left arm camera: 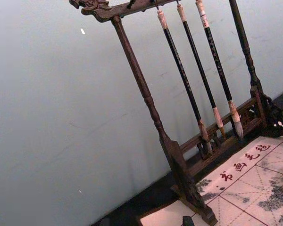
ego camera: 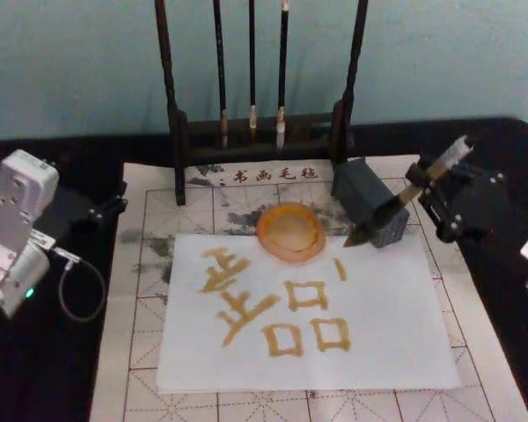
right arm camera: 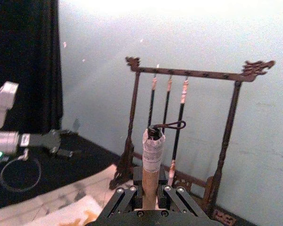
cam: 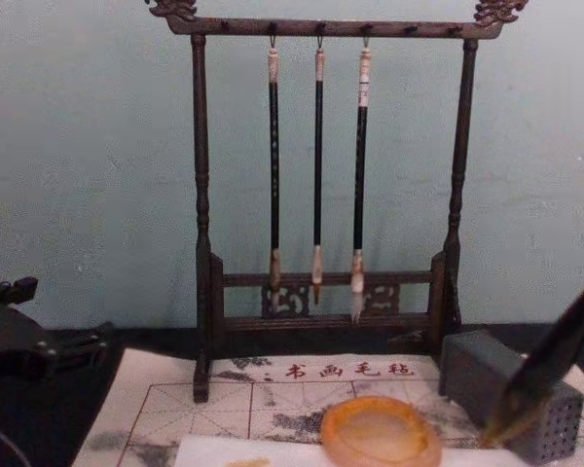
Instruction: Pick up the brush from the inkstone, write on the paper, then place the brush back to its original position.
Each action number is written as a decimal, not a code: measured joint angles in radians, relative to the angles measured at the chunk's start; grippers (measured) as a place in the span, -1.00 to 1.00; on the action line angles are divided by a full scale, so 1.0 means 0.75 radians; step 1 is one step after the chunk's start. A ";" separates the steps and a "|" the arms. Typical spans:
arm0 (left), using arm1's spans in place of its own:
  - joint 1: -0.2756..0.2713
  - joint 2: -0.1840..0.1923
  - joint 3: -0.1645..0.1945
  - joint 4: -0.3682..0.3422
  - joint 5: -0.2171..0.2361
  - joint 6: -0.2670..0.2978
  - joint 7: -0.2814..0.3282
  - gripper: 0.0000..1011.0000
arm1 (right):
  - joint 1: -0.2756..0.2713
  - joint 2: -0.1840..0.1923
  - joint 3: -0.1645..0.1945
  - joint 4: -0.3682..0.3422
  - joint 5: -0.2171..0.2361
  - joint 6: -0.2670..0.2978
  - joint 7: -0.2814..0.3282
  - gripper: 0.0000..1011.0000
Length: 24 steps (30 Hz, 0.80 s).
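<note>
1. The right gripper (ego camera: 427, 182) is clamped on the light tan wooden handle of the large calligraphy brush (ego camera: 396, 204). In the right wrist view the handle rises between the two jaws, with the white end cap and its loop above them.
2. From the gripper the brush slants down and toward the robot's left. Its black ferrule and thick dark bristle tip end at the near corner of the dark grey block. The block sits just beside the gripper on that side. I cannot tell whether the bristles touch the block.
3. Farther out from the gripper, lower and to its left, lies the plain white sheet of paper (ego camera: 396, 356). It carries broad golden-brown strokes (ego camera: 286, 316) that form several separate figures. The writing step therefore looks finished.
4. A round orange inkstone (ego camera: 290, 233) sits between the block and the strokes and overlaps the paper's far edge.
5. The left gripper (ego camera: 110, 209) is parked well apart from the right one, across the black table (ego camera: 53, 378).
6. The pick-up and the writing appear done. What seems left is to settle the brush on the inkstone and let go of it.
</note>
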 joint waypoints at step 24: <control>0.000 0.000 0.000 0.000 0.000 0.000 0.000 0.98 | 0.371 -0.233 -0.048 0.250 0.357 0.520 -0.300 -0.64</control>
